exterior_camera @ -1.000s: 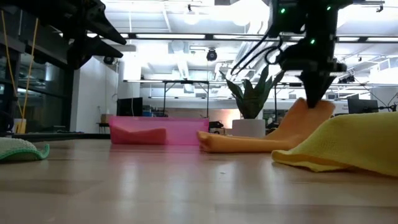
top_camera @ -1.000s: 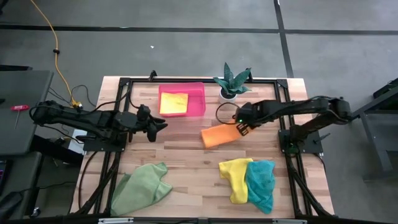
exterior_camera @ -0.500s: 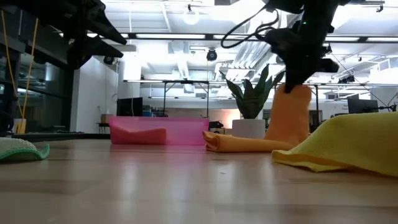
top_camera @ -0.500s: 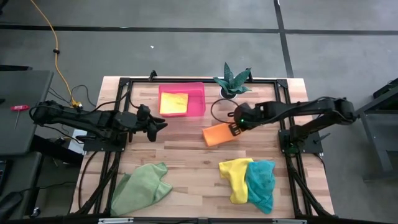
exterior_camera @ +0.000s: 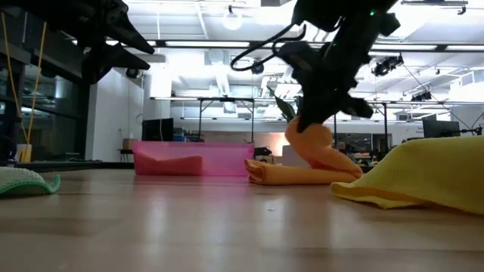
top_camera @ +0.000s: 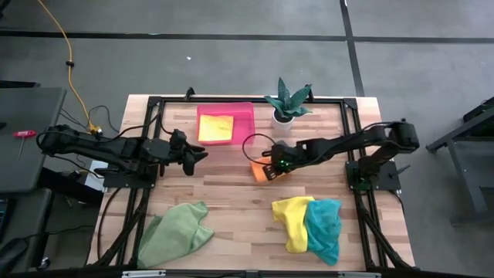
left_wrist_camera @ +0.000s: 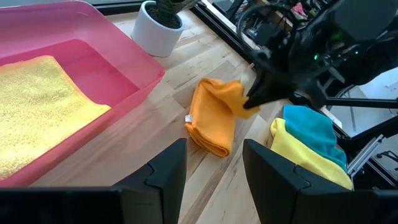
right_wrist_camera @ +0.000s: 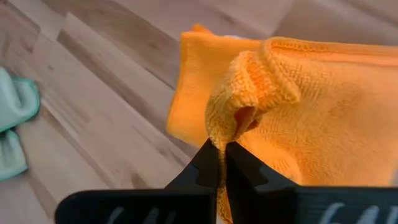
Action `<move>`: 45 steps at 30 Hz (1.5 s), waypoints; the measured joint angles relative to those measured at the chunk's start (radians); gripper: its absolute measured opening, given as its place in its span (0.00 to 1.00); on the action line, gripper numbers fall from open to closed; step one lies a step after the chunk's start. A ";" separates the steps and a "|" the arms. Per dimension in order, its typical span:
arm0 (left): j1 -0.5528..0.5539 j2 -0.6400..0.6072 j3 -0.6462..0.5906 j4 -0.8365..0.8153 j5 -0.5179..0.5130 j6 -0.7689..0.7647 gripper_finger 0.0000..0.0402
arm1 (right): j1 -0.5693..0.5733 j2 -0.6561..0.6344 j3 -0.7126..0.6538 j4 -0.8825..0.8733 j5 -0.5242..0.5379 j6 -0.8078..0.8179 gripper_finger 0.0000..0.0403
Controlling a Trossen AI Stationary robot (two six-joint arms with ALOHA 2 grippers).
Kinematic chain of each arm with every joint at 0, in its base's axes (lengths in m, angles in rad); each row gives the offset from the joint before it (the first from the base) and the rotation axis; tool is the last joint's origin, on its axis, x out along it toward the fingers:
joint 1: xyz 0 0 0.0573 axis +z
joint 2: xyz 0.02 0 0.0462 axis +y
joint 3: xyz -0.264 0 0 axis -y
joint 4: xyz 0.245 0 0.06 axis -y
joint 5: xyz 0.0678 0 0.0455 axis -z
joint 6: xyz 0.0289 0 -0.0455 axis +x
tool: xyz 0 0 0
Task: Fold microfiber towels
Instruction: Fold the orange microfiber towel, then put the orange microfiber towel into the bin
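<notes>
An orange towel (top_camera: 257, 171) lies on the table's middle, right of the pink tray (top_camera: 245, 123), doubled over on itself. My right gripper (top_camera: 271, 169) hovers just over it, tipped steeply down and shut on its raised part. My left gripper (top_camera: 202, 154) stands open, above the table left of the tray's near edge, with nothing between its fingers (left_wrist_camera: 169, 167). A yellow towel (top_camera: 216, 126) lies flat in the tray. Near the front edge lie a green towel (top_camera: 177, 232) on the left and a yellow towel (top_camera: 292, 220) with a teal one (top_camera: 324, 228) on the right. My right gripper pinches a bunched bit of the orange towel's hemmed edge (right_wrist_camera: 235, 119) between its two fingertips. The fingers slant down from the table's right. The held part stands lifted and arches over the towel's lower layers (exterior_camera: 291, 175), which lie flat on the table.
A potted plant (top_camera: 289, 104) in a white pot stands at the far edge, right of the tray and just beyond my right arm. Bare wood lies between the orange towel and the towels at the front. A black frame runs along the table's edges.
My right gripper has swung toward the table's left edge and sunk a little, tipping less steeply down, still shut on the orange towel. The towel's held right part has been carried over the rest, which stayed on the table, so the towel now lies doubled.
</notes>
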 joint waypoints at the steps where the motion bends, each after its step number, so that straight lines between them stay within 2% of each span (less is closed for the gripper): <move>1: 0.000 0.000 0.000 0.000 0.000 0.000 0.37 | 0.002 0.016 0.000 0.026 -0.006 0.000 0.00; 7: 0.000 0.000 0.000 0.000 0.000 0.000 0.37 | 0.001 0.087 0.000 0.143 -0.017 0.050 0.00; 18: 0.000 0.000 0.000 0.001 -0.012 0.000 0.37 | -0.004 0.115 0.000 0.206 -0.008 0.109 0.02; 21: 0.000 0.000 0.000 0.001 -0.012 0.000 0.37 | -0.012 0.115 0.000 0.261 -0.010 0.109 0.08; 26: 0.000 0.000 0.000 0.002 -0.012 0.000 0.37 | -0.022 0.115 0.000 0.387 -0.017 0.122 0.24; 34: 0.000 0.000 0.000 0.002 -0.026 0.000 0.37 | -0.024 0.115 0.000 0.486 -0.017 0.150 0.45; 40: 0.000 0.000 0.000 0.003 -0.029 0.000 0.37 | -0.070 0.032 0.001 0.404 -0.049 -0.038 0.50; 45: 0.001 0.000 0.000 0.004 -0.034 0.000 0.37 | -0.098 -0.106 0.001 0.121 0.005 -0.142 0.50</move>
